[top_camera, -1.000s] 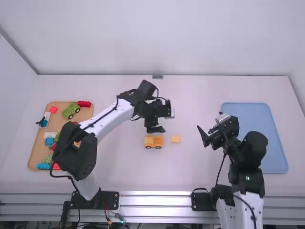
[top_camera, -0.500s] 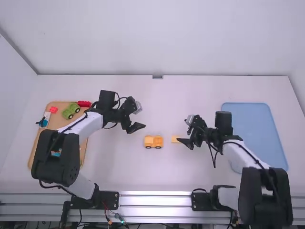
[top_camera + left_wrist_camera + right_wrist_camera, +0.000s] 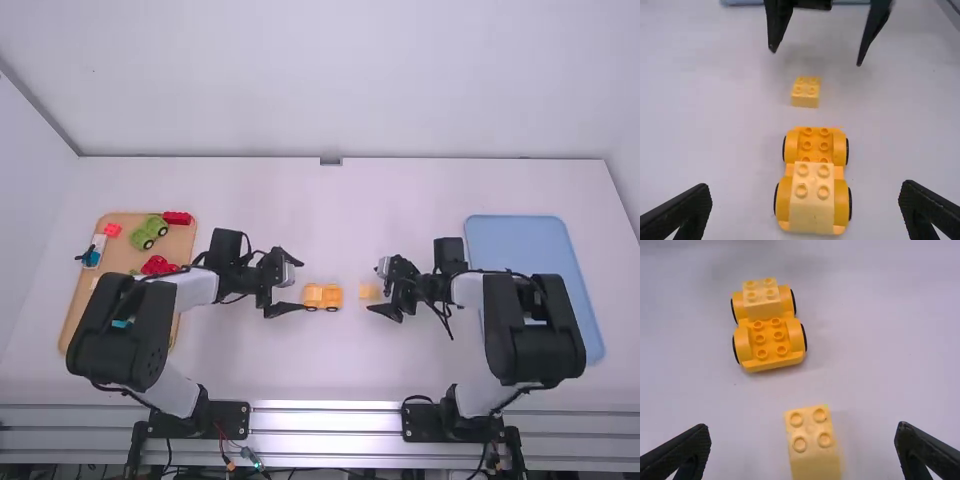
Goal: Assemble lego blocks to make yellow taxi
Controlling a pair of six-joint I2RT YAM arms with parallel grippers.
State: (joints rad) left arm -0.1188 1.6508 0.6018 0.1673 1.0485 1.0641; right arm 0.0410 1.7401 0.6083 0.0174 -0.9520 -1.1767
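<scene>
Right gripper [image 3: 802,440] released, fingers spread, holding nothing, by the loose yellow block [image 3: 815,460]. Left gripper [image 3: 807,185] also released, fingers wide, at the block-topped end of the wheeled chassis [image 3: 771,347]. Upright on the table [image 3: 330,375], roughly midway between left and right edges. Mounted block [image 3: 812,197] already on at the left-arm end, studs bare at the other.

Step in hand, by the look of it: picking up the loose block. Centre on it before closing, go down square, pinch opposite side walls below the studs, lift level. Then brace the chassis with the left gripper; wheels likely to roll under a push. Match studs to sockets, press straight down, check for gaps before letting go. Avoid knocking the mounted block.

Farther out: wooden tray [image 3: 115,262] with coloured pieces toward the table's left edge, blue tray [image 3: 540,285] toward its right edge.

Labels: no lettering to make out on the yellow parts.
</scene>
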